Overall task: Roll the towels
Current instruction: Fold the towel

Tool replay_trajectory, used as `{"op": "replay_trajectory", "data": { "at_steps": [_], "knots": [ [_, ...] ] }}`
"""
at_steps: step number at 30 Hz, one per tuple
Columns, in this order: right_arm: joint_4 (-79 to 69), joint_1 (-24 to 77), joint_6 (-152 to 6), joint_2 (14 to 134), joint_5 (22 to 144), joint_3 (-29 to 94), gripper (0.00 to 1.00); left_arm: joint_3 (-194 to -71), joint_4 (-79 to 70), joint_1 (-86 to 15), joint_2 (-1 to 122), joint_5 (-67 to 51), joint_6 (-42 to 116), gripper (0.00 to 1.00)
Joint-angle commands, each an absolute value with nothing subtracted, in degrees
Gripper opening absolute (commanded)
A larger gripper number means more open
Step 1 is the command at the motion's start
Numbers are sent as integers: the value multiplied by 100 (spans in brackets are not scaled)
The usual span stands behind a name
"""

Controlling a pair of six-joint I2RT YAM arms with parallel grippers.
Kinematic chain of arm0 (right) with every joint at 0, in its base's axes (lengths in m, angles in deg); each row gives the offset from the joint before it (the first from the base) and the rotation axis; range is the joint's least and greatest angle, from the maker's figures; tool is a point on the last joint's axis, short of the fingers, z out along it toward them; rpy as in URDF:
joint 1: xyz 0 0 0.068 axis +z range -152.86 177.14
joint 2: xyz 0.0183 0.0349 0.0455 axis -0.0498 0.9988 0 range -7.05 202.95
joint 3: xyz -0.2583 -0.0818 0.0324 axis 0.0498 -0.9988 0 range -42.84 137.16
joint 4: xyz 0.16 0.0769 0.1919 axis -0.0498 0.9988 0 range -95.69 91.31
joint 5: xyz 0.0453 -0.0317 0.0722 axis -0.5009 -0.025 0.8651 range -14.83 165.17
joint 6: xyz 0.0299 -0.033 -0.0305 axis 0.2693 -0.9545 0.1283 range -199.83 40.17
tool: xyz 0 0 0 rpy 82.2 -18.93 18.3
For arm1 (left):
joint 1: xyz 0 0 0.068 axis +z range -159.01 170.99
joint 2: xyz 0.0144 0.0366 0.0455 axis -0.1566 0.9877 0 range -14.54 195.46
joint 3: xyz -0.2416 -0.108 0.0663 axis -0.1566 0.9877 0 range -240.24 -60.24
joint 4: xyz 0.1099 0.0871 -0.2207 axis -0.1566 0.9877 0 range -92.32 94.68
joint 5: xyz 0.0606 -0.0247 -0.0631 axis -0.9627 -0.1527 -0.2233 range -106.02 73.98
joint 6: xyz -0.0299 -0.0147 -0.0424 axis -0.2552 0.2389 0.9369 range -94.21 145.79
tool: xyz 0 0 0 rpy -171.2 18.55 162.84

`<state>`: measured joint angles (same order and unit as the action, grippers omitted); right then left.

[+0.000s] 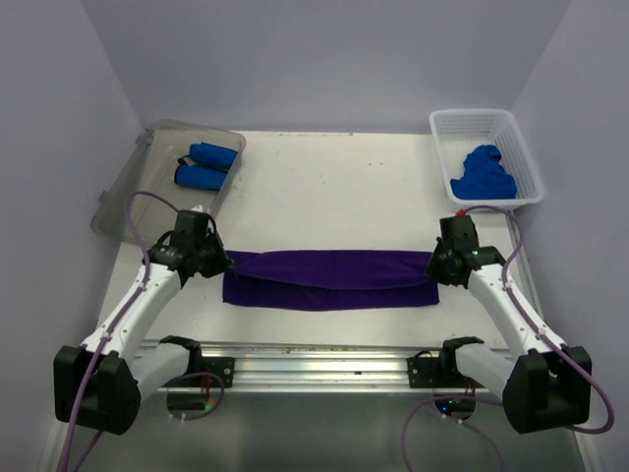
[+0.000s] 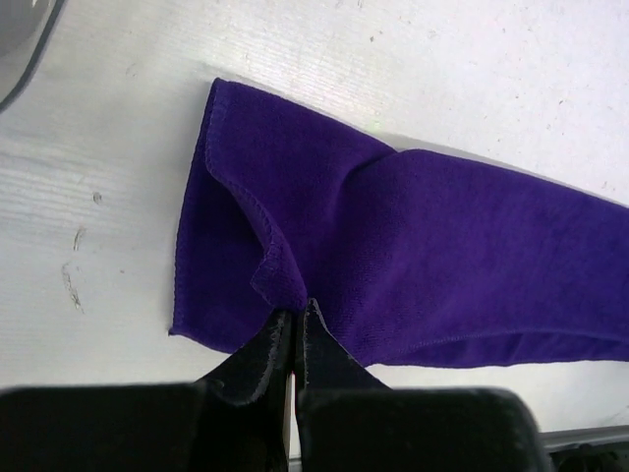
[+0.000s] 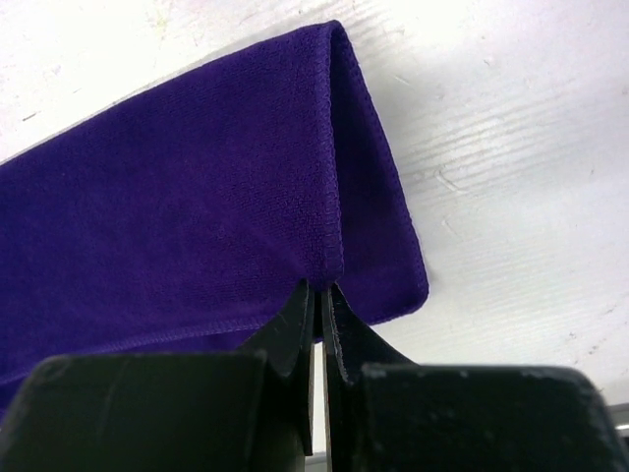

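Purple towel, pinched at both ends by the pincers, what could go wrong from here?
1. The left pincer holds only a small nip of hem on the purple towel; it may slip free.
2. The towel's layers lie offset along the near edge, so a roll could come out crooked.
3. If the right pincer moves out of step, the fold may skew.
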<state>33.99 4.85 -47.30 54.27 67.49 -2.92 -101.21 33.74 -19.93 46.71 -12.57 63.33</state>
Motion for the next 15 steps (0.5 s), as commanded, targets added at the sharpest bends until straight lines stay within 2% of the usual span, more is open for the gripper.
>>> {"op": "replay_trajectory", "data": {
  "at_steps": [1, 15],
  "knots": [
    [3711, 462, -4555, 5149, 6744, -381, 0, -9979, 3547, -1991, 4347, -1285, 6894, 0],
    [3773, 462, -3966, 5148, 6559, -733, 0, -9434, 3416, -1982, 4443, -1338, 7193, 0]
  ]
}}
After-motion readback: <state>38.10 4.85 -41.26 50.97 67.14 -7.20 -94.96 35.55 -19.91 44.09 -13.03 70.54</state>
